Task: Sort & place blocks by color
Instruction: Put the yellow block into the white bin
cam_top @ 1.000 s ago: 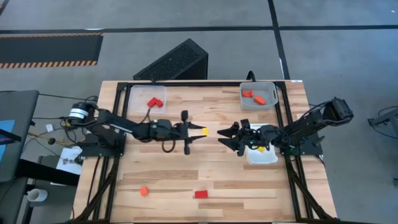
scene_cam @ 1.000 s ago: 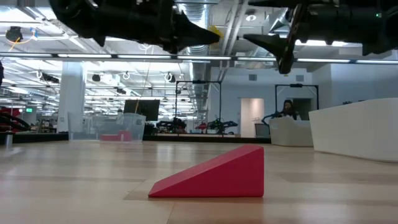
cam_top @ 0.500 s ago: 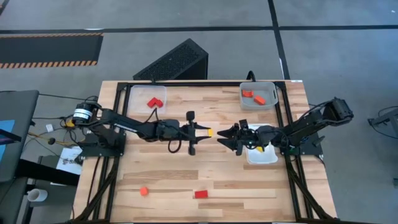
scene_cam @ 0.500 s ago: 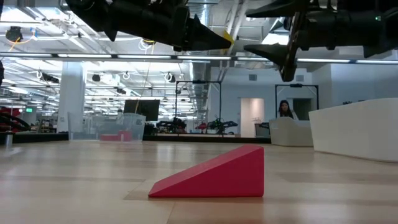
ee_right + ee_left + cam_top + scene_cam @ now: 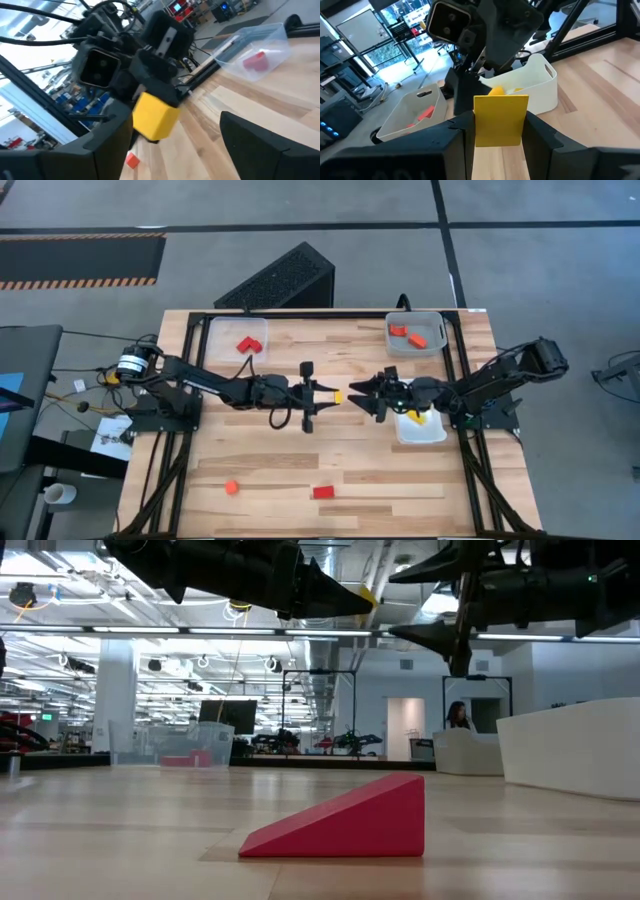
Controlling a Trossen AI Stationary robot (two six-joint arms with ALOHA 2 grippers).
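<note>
On the near table edge lie a red wedge (image 5: 345, 820) and an orange block (image 5: 231, 487). Mid-table, the left gripper (image 5: 334, 393) clenches a yellow block (image 5: 500, 120) aloft; the right gripper (image 5: 362, 392) faces it, fingers spread, nothing held; beyond sit trays holding red and orange blocks.

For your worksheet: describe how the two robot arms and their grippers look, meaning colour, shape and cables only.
Both arms are black and slim, built of jointed segments. The left gripper and right gripper each end in two dark, pointed, wedge-shaped fingers. A black crossbar sits behind the left gripper. Loose cables gather by the left arm's base.
</note>
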